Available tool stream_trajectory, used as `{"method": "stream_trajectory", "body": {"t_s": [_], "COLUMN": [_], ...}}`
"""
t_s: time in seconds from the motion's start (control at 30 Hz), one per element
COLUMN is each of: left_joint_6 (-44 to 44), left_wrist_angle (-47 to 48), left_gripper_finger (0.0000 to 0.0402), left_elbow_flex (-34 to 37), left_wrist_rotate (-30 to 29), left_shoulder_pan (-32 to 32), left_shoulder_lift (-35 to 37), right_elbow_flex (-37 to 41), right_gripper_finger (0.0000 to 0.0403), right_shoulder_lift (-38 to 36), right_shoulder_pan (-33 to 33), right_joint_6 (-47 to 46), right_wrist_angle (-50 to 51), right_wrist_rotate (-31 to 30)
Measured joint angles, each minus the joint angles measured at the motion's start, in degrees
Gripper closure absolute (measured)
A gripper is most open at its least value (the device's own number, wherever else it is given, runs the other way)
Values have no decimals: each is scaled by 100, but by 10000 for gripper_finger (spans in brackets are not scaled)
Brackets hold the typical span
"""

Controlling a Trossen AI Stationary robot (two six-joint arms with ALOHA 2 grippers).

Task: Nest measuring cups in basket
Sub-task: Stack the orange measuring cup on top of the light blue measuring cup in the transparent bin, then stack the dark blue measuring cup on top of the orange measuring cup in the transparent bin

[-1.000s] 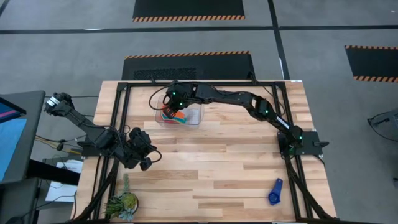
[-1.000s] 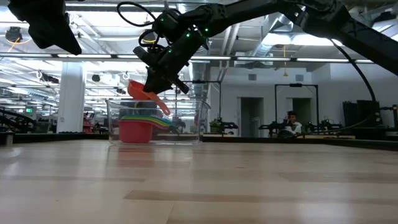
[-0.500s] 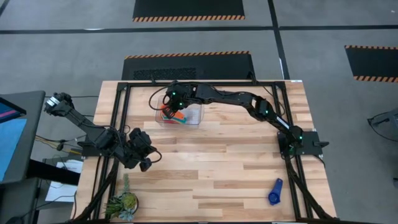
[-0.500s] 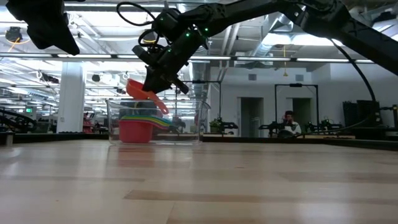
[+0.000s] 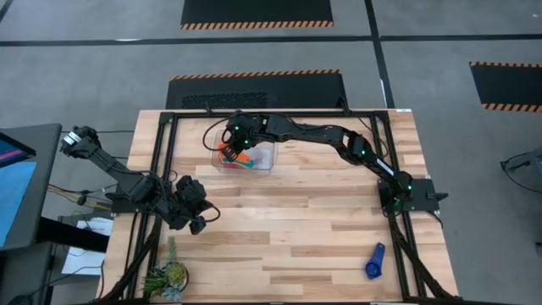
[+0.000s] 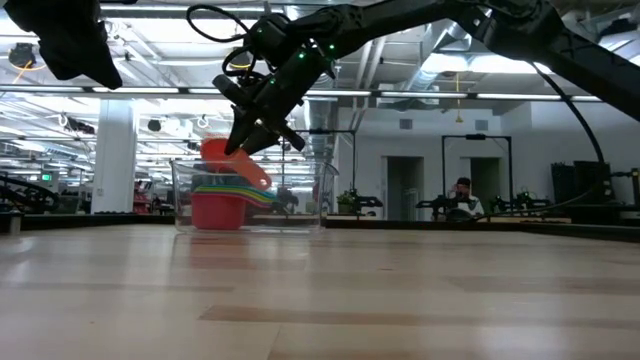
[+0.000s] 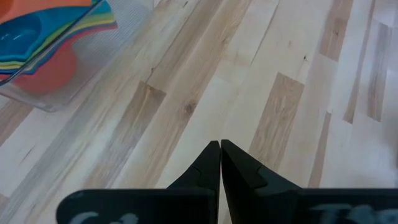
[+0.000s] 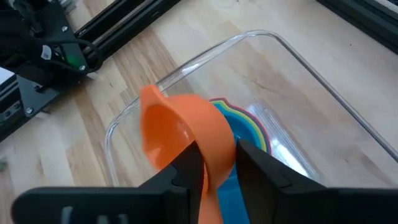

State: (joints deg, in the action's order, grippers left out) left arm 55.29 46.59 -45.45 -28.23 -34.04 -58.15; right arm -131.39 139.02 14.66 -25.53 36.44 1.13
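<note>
Pale wood planks of the desk [image 5: 296, 220] run under everything, and going from the near edge toward the far one, the first things are a small potted plant [image 5: 167, 275] at the near left corner and a dark blue measuring cup [image 5: 373, 261] lying alone on the boards near the right corner, well apart from the rest. Farther in on the left, the left gripper [image 7: 220, 149] waits well above bare wood, its two dark fingers pressed together with nothing between them. Beyond it, toward the far side of the desk, stands the clear plastic basket [image 6: 180, 195], low-walled with rounded corners. Inside it a red measuring cup [image 6: 217, 211] sits upright on the floor of the basket with other cups nested into it; their rims and handles fan out above it in green, yellow, light blue and blue [image 8: 244, 127]. The right arm reaches across from the right side of the desk, and the right gripper [image 8: 217, 163] hangs over the basket, just above the stack. An orange measuring cup [image 8: 180, 134] is tipped at the mouth of the basket above the nested cups, its handle running down between the gripper's two fingers; the fingers stand a little apart on either side of the handle, and whether they are pinching it or have just let go of it I cannot tell. In the room far behind the desk a person [image 6: 464, 197] sits at a bench.
</note>
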Motion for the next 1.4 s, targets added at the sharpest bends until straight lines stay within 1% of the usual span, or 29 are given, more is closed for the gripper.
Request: {"method": "stream_trajectory", "body": {"t_s": [0.4, 0.63, 0.77, 0.9, 0.97, 1.17, 1.33, 1.37, 1.4], "left_joint_6": [-13, -142, -120, -118, -149, -300, -380, -377, -373], "left_wrist_angle": [0, 2, 2, 34, 58, 64, 61, 56, 52], "left_gripper_finger": [401, 402, 401, 402, 401, 401, 401, 401, 402], "left_elbow_flex": [0, 0, 0, 0, 0, 0, 0, 0, 0], "left_wrist_rotate": [2, 109, 120, 120, 124, 144, 71, 56, 57], "left_shoulder_pan": [1, 0, 0, 1, 0, 0, 3, 18, 40], "left_shoulder_lift": [0, 0, 0, 1, 1, 2, 2, 2, 2], "right_elbow_flex": [2, 3, 4, 12, 9, 4, -1, 25, 140], "right_gripper_finger": [247, 222, 212, 216, 222, 236, 243, 245, 246], "right_shoulder_lift": [0, 0, -14, -360, -653, -1305, -1798, -1837, -1913], "right_shoulder_pan": [0, 0, 13, 90, 90, -241, -722, -869, -1031], "right_joint_6": [-1, 0, 38, 295, 471, 911, 990, 931, 868], "right_wrist_angle": [128, 138, 343, 1050, 1678, 3328, 5272, 5456, 5356], "right_wrist_rotate": [-4, -4, 47, 584, 747, 797, 721, 656, 603]}}
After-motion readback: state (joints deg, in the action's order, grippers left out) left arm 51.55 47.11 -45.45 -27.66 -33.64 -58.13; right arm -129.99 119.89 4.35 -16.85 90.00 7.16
